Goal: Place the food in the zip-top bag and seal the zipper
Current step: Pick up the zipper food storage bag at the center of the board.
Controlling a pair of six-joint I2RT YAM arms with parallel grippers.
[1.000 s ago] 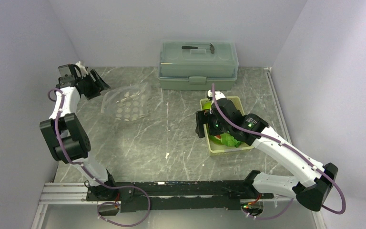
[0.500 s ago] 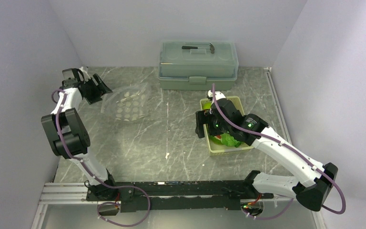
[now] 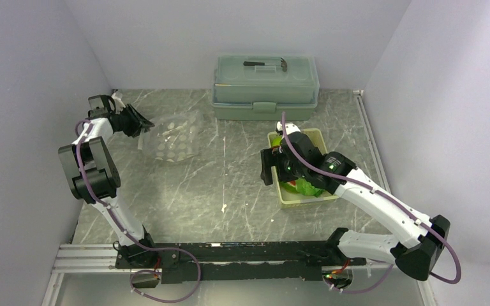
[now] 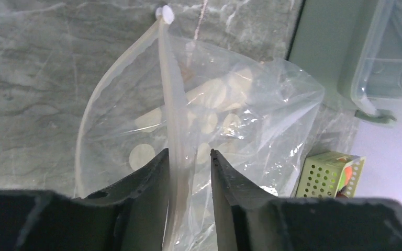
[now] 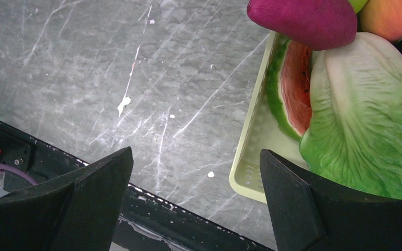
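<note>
The zip-top bag [image 3: 175,137], clear with white dots, lies at the back left. Its mouth gapes toward my left gripper [image 3: 141,124]. In the left wrist view the bag [image 4: 241,115] shows its zipper [image 4: 170,104] running between my left gripper's [image 4: 190,152] fingers. The jaws stand narrow around the strip with a small gap still showing. My right gripper [image 5: 196,154] is wide open and empty, hovering over the tray's left edge [image 3: 269,167]. The lettuce [image 5: 361,115], watermelon slice [image 5: 293,89], purple root [image 5: 303,18] and orange fruit [image 5: 392,15] lie in the tray.
The pale yellow-green tray [image 3: 303,199] sits right of centre. The lidded grey-green box [image 3: 265,80] stands at the back, close to the bag's far side [image 4: 345,47]. Walls close in on the left, back and right. The arm rail runs along the near edge.
My left gripper has moved right to the bag's mouth edge, and its jaws have narrowed around the zipper strip. The right arm has barely moved.
</note>
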